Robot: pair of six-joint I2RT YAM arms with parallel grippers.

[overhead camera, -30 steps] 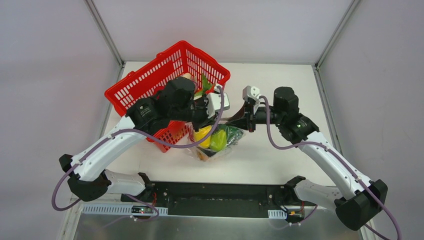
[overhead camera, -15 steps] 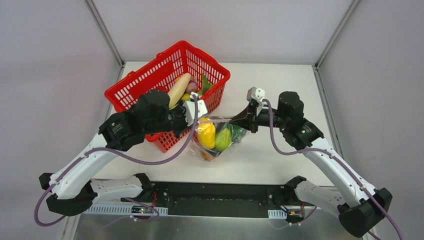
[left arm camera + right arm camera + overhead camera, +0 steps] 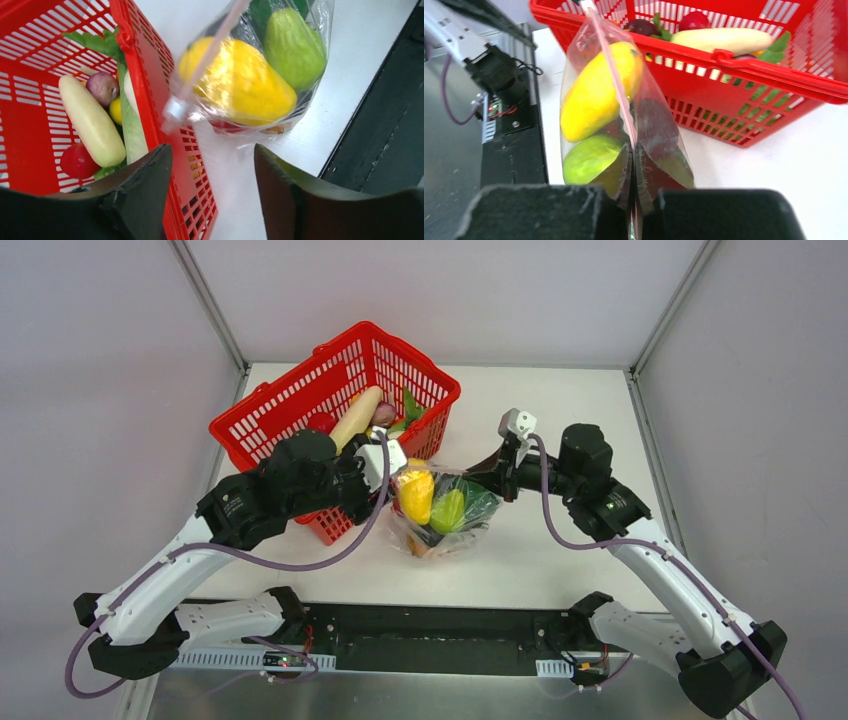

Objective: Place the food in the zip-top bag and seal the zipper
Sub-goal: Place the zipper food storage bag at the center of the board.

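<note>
White tabletop and plain grey walls frame the scene, with the red mesh basket (image 3: 300,390) at the far left of the table (image 3: 560,410). The zip-top bag (image 3: 440,505) hangs in the middle, just beside the basket's near right corner. Its belly seems to hang above the surface while its mouth is lifted.

We see the right gripper (image 3: 633,170) clamped on the right end of the bag's mouth. The zipper (image 3: 212,50) runs from there as one taut pink line towards the left gripper (image 3: 211,152). That gripper's jaws stand apart with nothing between them, just short of the strip's left end.

Inside the bag are a yellow piece (image 3: 240,80), a green piece (image 3: 292,47) and something dark beneath. A white radish (image 3: 92,120), a red fruit (image 3: 77,160) and a leafy vegetable (image 3: 95,42) lie in the basket.

We judge the sealing step to be in hand, though we cannot tell whether the strip is pressed shut along its whole length. If it is not, the left fingers need to close on the strip and run along it while the right holds tension. The basket's remaining food is no snag — it stays there while the bag is sealed.
</note>
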